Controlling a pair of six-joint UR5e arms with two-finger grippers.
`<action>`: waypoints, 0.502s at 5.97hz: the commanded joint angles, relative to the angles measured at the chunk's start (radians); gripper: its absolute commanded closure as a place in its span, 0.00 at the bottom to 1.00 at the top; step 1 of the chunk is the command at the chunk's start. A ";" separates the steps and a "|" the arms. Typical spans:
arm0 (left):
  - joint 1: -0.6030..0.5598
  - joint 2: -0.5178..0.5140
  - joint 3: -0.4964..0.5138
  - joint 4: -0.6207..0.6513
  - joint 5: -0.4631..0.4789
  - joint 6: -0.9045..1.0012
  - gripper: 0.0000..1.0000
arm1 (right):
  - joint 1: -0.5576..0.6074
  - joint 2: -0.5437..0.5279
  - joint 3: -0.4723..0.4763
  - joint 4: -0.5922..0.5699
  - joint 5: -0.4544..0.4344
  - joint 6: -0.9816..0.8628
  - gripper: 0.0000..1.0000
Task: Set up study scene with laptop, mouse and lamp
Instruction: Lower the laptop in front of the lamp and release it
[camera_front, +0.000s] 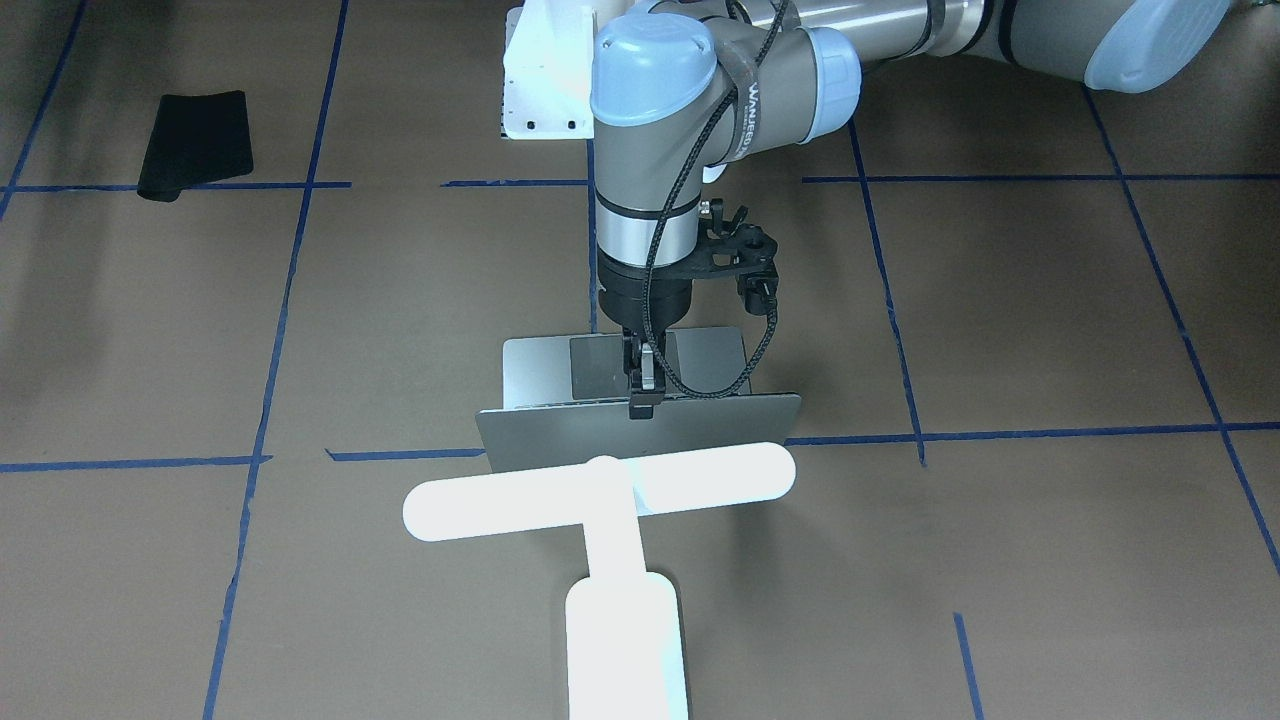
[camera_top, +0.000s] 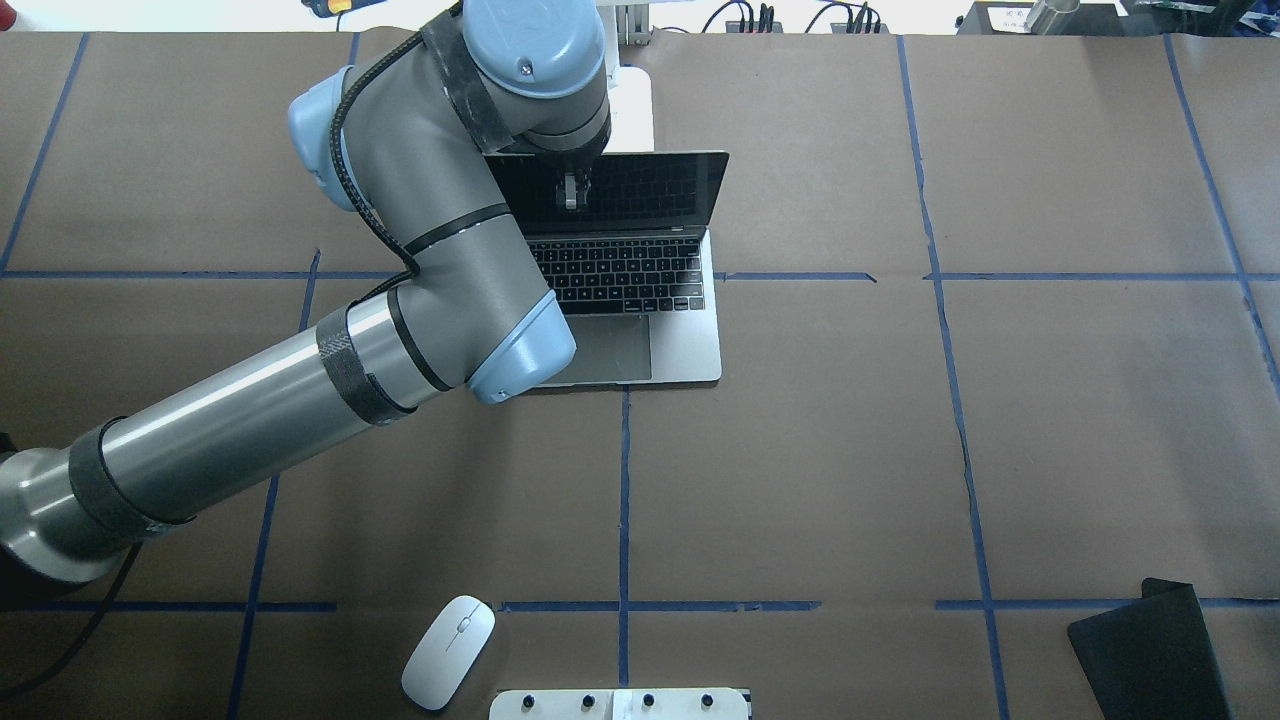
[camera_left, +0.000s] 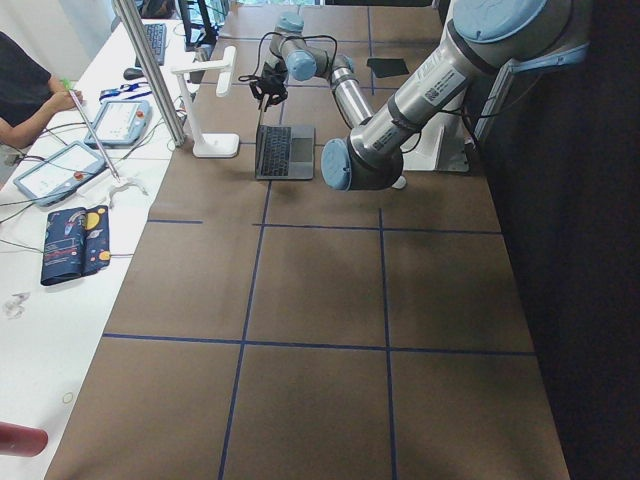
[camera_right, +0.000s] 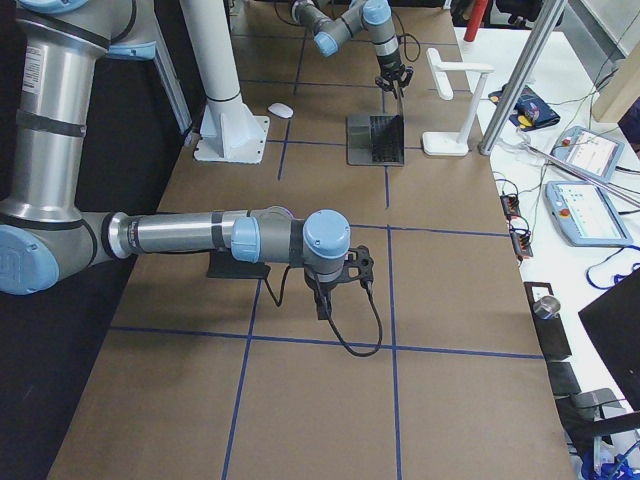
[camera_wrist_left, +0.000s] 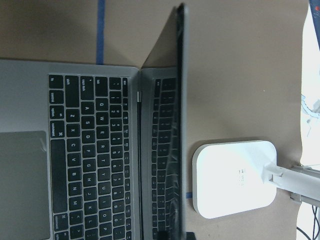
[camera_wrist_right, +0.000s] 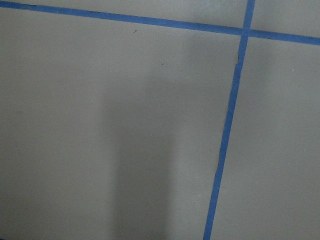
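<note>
Lamp (camera_front: 600, 500): one, glowing white, T-shaped. Laptop (camera_top: 685, 335): one, silver, open, lid edge being released by left gripper (camera_front: 641, 400). Mouse (camera_top: 448, 652): one, white. Right gripper (camera_right: 323, 303): empty, open or closed cannot tell.

A robotics lab is indicated: a tabletop (camera_top: 800, 450) gridded with blue tape (camera_top: 624, 500), teach pendants (camera_right: 585, 215) and cables on a side bench (camera_left: 60, 290).
</note>
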 joint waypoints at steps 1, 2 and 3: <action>-0.030 -0.002 -0.005 -0.013 0.030 0.054 0.01 | 0.001 0.000 -0.002 0.000 0.007 0.000 0.00; -0.037 -0.004 -0.008 -0.013 0.028 0.054 0.00 | 0.000 0.000 -0.002 0.000 0.007 0.000 0.00; -0.037 0.002 -0.010 -0.013 0.019 0.078 0.00 | 0.001 0.000 -0.001 0.000 0.017 0.003 0.00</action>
